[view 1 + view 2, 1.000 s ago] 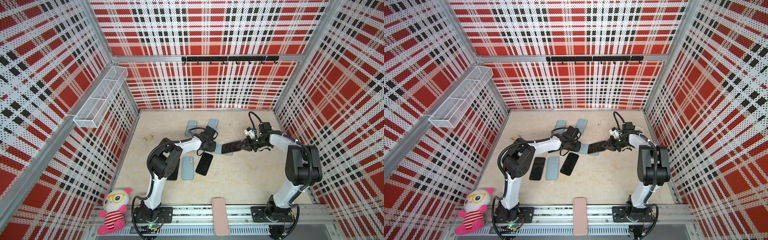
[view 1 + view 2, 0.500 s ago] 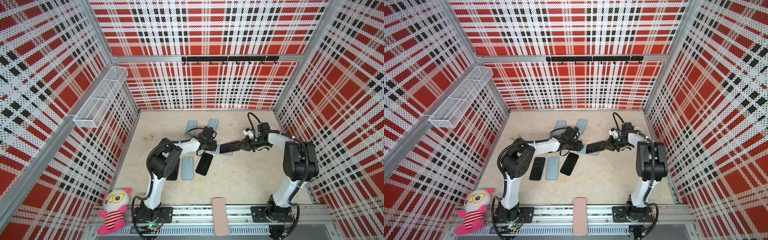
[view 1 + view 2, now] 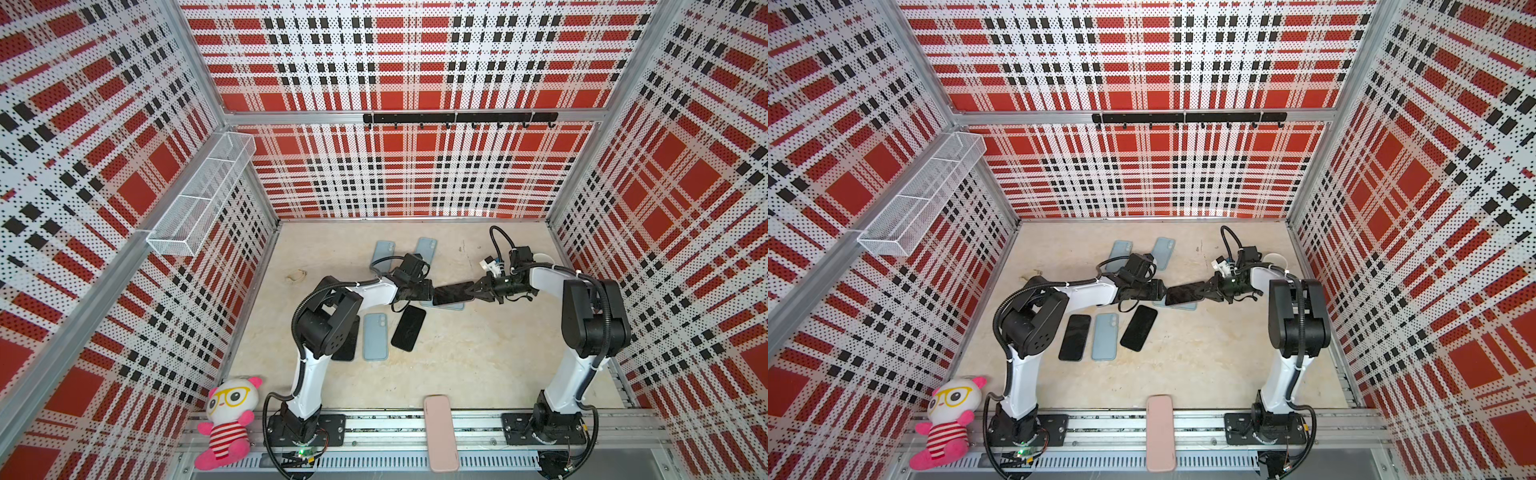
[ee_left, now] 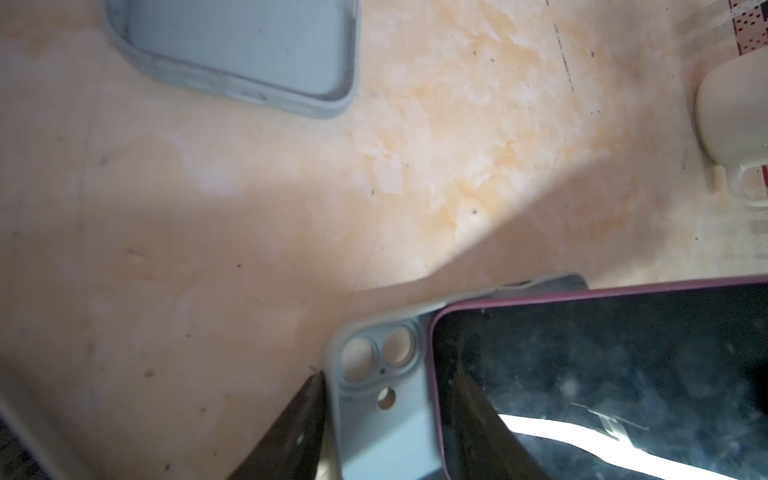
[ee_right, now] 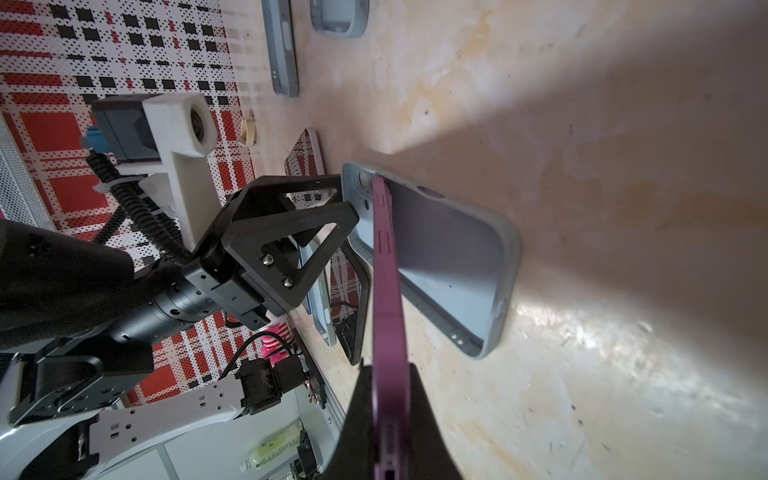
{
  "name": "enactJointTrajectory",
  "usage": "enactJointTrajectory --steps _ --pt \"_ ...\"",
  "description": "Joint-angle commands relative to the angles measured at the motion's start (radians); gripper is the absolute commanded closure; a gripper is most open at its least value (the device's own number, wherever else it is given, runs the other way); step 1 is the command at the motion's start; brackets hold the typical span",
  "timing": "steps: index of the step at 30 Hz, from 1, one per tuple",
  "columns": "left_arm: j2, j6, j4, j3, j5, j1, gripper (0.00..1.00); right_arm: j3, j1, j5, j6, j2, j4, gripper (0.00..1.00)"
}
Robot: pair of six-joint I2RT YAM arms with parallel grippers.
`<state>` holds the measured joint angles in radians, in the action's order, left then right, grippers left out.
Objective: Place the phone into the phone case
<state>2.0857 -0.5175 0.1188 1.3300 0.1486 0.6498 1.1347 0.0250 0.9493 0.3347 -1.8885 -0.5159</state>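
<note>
Both pairs of fingers meet mid-tabletop (image 3: 457, 374): right fingers (image 5: 432, 449) pinched tight on one end of the phone (image 5: 386, 291), purple edge, screen up; left fingers (image 4: 299, 424) half spread, straddling the camera-hole end of the phone case (image 4: 374, 415), no clear grip. Nearest, pink case (image 3: 440, 436) on the front rail, plush toy (image 3: 228, 415) by the left arm base. Then a row: black phone (image 3: 1074, 336), blue case (image 3: 1104, 336), second black phone (image 3: 1138, 328). Mid-tabletop the phone case lies open side up, phone tilted over it, far end low, not seated. Behind, far case (image 3: 382, 253) and second far case (image 3: 426, 249). Far right, white mug (image 3: 1275, 259).
</note>
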Motion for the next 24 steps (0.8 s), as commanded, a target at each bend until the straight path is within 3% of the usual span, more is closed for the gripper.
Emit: enactJointTrajectory --steps 1,9,24 --pt "-0.001 -0.025 0.035 -0.031 0.007 0.009 0.45 -0.036 0.050 -0.070 0.018 -0.063 0.065 0.96" --pt "-0.003 -0.052 -0.020 -0.062 0.040 0.007 0.35 -0.045 0.063 -0.002 0.027 -0.112 0.123 0.96" --pt "-0.017 -0.089 -0.099 -0.121 0.078 0.007 0.27 -0.029 0.084 0.029 0.040 -0.193 0.155 0.96"
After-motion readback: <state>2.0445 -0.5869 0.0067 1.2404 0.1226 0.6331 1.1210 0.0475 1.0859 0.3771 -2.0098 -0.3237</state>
